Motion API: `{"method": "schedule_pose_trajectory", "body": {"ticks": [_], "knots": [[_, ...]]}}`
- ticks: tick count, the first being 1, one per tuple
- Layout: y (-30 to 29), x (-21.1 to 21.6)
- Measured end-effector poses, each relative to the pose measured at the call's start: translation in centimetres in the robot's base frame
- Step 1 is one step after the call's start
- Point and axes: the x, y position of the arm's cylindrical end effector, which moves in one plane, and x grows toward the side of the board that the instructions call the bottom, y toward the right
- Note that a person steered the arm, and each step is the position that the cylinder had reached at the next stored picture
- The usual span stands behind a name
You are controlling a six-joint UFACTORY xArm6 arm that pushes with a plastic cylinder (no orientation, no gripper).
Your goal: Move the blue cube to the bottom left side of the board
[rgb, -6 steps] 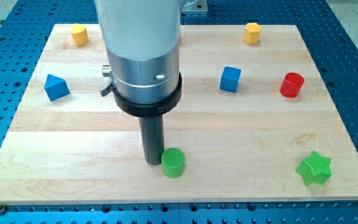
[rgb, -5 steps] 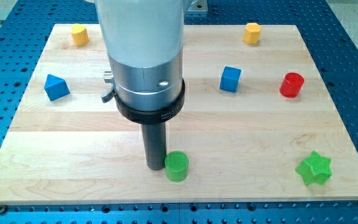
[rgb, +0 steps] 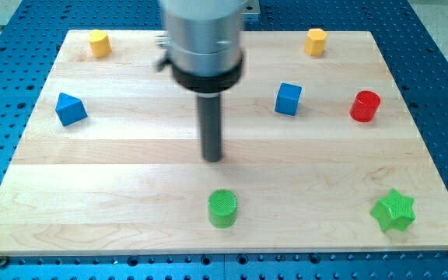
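The blue cube (rgb: 288,99) sits on the wooden board (rgb: 115,163) right of centre, in the upper half. My tip (rgb: 212,158) is on bare board near the middle, well to the left of and below the blue cube, touching no block. The green cylinder (rgb: 222,208) stands below my tip, apart from it.
A blue triangular block (rgb: 70,109) lies at the left. A yellow block (rgb: 99,43) is at the top left and an orange-yellow block (rgb: 314,41) at the top right. A red cylinder (rgb: 365,106) stands at the right. A green star (rgb: 393,210) lies at the bottom right.
My tip has moved up the view and slightly right, away from the green cylinder it was beside. The green cylinder ended a little further right. The other blocks have not moved.
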Motion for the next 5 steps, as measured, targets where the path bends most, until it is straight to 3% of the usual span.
{"method": "schedule_pose_trajectory", "body": {"ticks": [2,3,4,5], "knots": [[15.4,-5.7],[17.0,-10.6],[13.0,-11.0],[3.7,-8.5]]}}
